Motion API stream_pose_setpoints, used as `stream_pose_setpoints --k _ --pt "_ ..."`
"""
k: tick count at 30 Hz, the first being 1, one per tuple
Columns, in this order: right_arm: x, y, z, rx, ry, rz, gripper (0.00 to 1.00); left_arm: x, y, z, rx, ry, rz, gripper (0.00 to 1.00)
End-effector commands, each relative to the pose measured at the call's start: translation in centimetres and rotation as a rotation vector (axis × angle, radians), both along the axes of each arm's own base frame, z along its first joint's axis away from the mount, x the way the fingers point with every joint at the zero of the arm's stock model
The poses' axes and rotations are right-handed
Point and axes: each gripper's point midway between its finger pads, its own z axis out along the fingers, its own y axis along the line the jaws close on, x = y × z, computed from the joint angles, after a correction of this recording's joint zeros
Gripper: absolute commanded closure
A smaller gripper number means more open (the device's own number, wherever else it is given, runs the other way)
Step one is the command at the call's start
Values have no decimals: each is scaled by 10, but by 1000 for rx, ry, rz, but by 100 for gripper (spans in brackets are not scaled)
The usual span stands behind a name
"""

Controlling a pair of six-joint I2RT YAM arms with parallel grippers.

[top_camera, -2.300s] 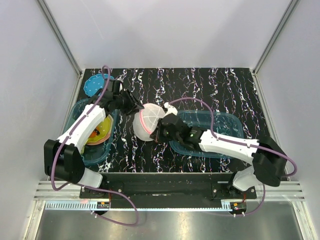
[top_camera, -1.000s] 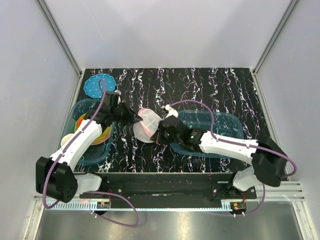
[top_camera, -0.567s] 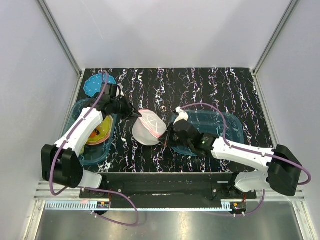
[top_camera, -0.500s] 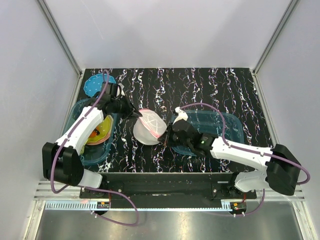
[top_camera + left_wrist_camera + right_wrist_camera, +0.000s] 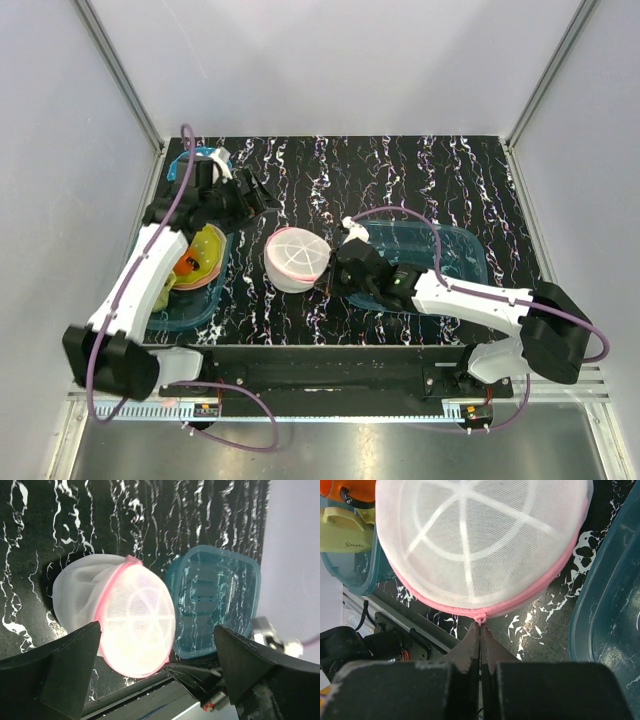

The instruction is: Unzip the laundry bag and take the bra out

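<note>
Black marbled table (image 5: pixel 420 180) boxed in by pale grey walls (image 5: pixel 330 60).
Left gripper (image 5: pixel 262 195) hangs spread wide, holding nothing; the laundry bag (image 5: pixel 295 256), a white mesh dome with pink trim, sits mid-table; right gripper (image 5: pixel 480 627) is pinched on its zipper pull (image 5: pixel 480 617).

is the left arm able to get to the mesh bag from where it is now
Probably yes. The left gripper hangs open, apart from the bag, with nothing standing between them. The right gripper is shut at the zipper on the bag's opposite side, out of the way.
</note>
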Motion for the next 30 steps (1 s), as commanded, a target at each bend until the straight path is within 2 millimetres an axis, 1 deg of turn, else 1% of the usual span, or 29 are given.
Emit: stream_pose_setpoints --k 1,3,4,5,6,7,8,10,11,13,14,15,16,17,18,19,20,22,24,25,30 --pt "0 10 8 15 -13 30 100 -24 21 26 64 -121 40 2" --pt "0 11 7 13 -9 38 100 -32 22 16 68 -95 41 2" --pt "-1 12 7 13 -10 42 100 -38 25 6 76 -77 44 2" --pt "-1 11 6 9 -7 43 100 -42 25 1 75 -66 49 2" --pt "-1 11 9 16 -9 43 100 -46 24 -3 65 -52 47 2" --pt "-1 11 9 16 -10 40 100 -51 23 -4 49 -48 43 2" --pt "-1 11 10 20 -11 39 100 -58 20 -14 34 -20 35 1" --pt "0 12 13 26 -15 39 100 -68 12 -21 -16 18 32 1" --pt "1 12 13 27 -14 36 100 -74 11 -29 -31 28 38 1" --pt "2 15 15 33 -18 40 100 -77 4 -31 -92 43 58 1" --pt "2 16 15 34 -19 42 100 -72 -3 -24 -148 5 71 1" --pt "2 19 16 38 -18 49 100 -75 -7 -36 -162 28 73 1" --pt "3 21 16 39 -18 50 100 -77 -16 -42 -177 37 53 1" --pt "3 22 16 39 -16 55 100 -72 -24 -40 -210 29 52 1" --pt "3 24 17 42 -12 61 100 -71 -28 -56 -206 77 49 1" --pt "3 25 17 45 -13 64 100 -71 -35 -59 -219 93 36 1" --pt "2 26 16 45 -8 65 100 -65 -40 -52 -254 67 24 1" --pt "2 27 18 52 -6 68 100 -58 -42 -44 -259 40 23 1" --pt "2 27 21 59 -10 63 100 -53 -39 -41 -221 28 28 1" --pt "3 27 22 59 -12 58 100 -47 -41 -38 -214 28 22 1" --pt "6 30 23 64 -9 47 100 -41 -45 -47 -214 61 25 1"
